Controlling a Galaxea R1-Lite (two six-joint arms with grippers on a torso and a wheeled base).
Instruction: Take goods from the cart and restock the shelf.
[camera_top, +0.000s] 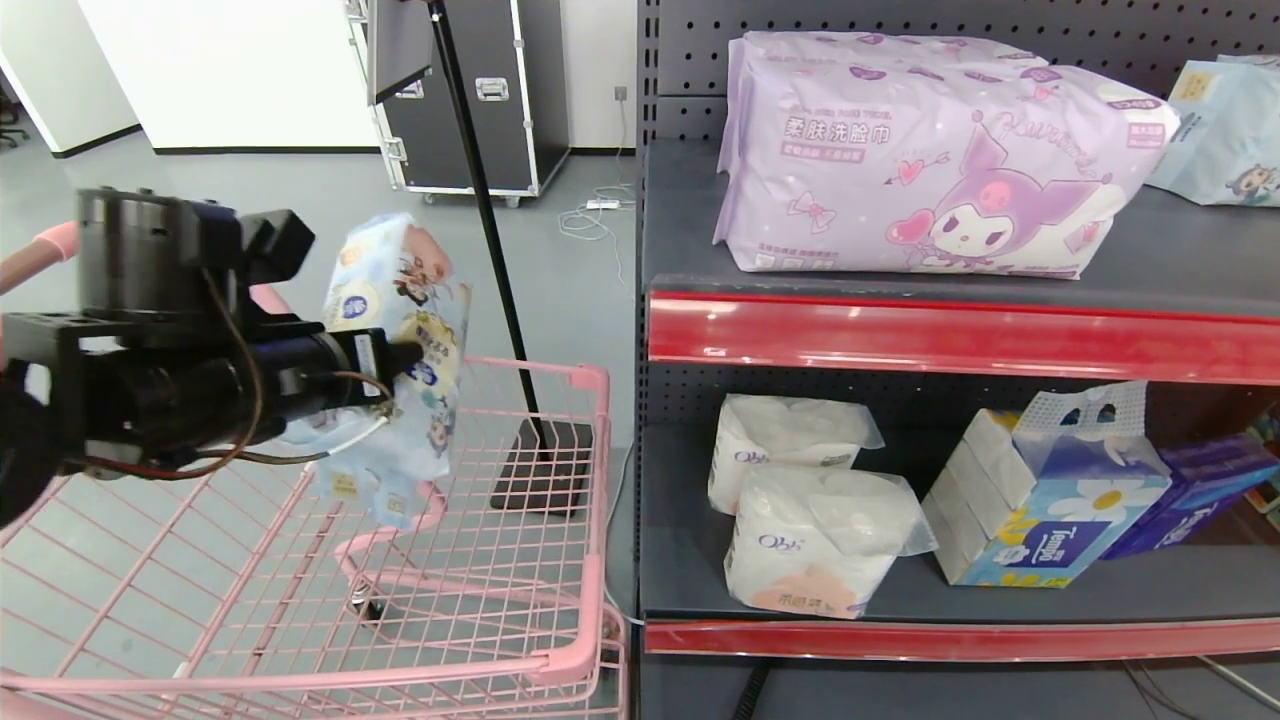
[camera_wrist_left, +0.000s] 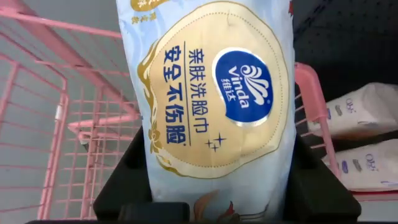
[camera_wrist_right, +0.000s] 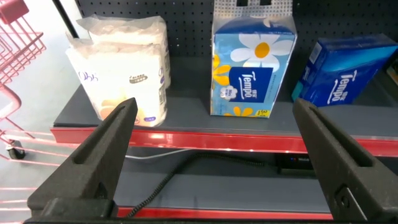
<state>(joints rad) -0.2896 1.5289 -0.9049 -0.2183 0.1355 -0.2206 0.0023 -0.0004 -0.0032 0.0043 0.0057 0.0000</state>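
The left arm is seen stretched out level from the robot's left side, its wrist carried over the basket of the pink cart. The left gripper is pointed toward the shelf and is clamped on a light-blue pack of face towels. The pack is gripped about its middle, stood on end and tilted slightly, with its lower end hanging in front of the cart's wire side. In the left wrist view the pack is seen pinched between the two dark fingers of the left gripper, with the cart's pink wire behind it. The pack is held over the cart and well apart from the shelf.

The right gripper is held low and level in front of the lower shelf board, with its fingers spread wide and nothing between them. Beyond it, white roll packs, a blue tissue pack with a flower and a dark blue box are stood in a row on the lower board. On the upper board a large purple pack is laid flat, and a pale blue pack is placed at the far right.
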